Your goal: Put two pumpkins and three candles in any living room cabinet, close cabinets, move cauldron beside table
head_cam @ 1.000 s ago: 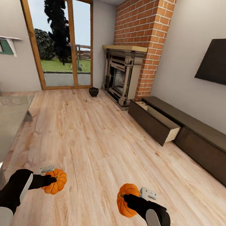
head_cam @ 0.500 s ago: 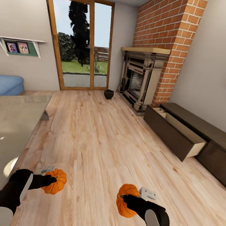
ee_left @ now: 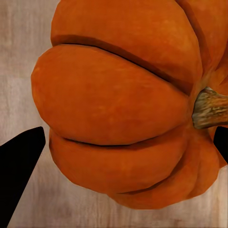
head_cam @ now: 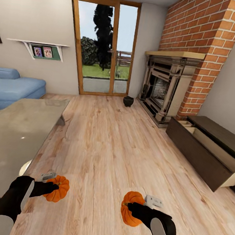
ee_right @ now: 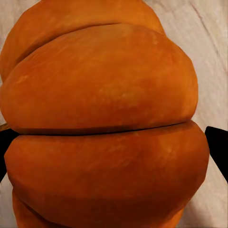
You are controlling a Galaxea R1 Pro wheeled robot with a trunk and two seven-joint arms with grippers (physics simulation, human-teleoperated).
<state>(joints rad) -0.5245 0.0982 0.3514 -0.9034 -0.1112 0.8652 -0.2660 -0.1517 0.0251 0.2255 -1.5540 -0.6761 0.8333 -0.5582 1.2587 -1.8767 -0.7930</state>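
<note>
Each of my grippers carries an orange ribbed pumpkin above the wooden floor. My left gripper (head_cam: 52, 188) is shut on one pumpkin (head_cam: 58, 189), seen close up as a pumpkin (ee_left: 128, 104) with its stem to one side. My right gripper (head_cam: 129, 206) is shut on the other pumpkin (head_cam: 131, 208), a big orange pumpkin (ee_right: 102, 123) in the right wrist view. The dark-brown cabinet (head_cam: 217, 134) runs along the right wall with one drawer (head_cam: 204, 153) pulled out, pale inside. The black cauldron (head_cam: 128, 101) stands on the floor by the fireplace. The glossy table (head_cam: 13, 138) is at my left.
A brick chimney with a fireplace (head_cam: 164, 88) stands at the far right. Glass doors (head_cam: 103, 46) stand in the back wall. A blue sofa (head_cam: 11, 85) and a wall shelf (head_cam: 41, 48) are at the far left. Open wooden floor (head_cam: 114, 146) lies ahead.
The whole view has swung to the left: the fireplace, cabinet and doors slid rightward and the sofa came into sight. Both grippers keep their pumpkins in the same pose.
</note>
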